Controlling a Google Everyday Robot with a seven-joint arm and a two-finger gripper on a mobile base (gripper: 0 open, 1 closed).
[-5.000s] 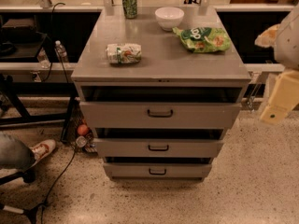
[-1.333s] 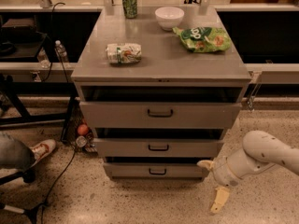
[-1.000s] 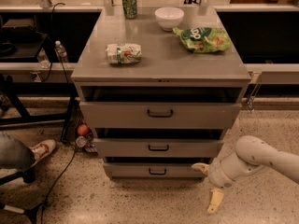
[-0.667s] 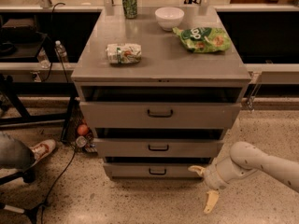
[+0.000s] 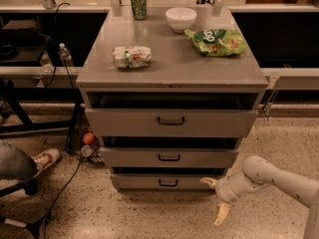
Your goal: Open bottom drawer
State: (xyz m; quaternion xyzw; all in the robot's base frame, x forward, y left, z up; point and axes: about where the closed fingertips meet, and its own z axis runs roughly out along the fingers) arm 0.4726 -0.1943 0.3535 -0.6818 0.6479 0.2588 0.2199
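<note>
Floor (image 5: pixel 149 218): gripper (image 5: pixel 215 198) (spread) by bottom drawer (image 5: pixel 144 182)

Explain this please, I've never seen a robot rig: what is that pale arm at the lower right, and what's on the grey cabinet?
There is one picture, taken from in front of the cabinet and above it, looking down. The pale arm is the robot's; it ends in the gripper, low by the right end of the bottom drawer. Its two fingers are spread open and hold nothing. The job is to pull that drawer out by its small black handle; the gripper is not on it yet. On the cabinet top are an upright green can, a white bowl, a green snack bag and a can lying on its side.
</note>
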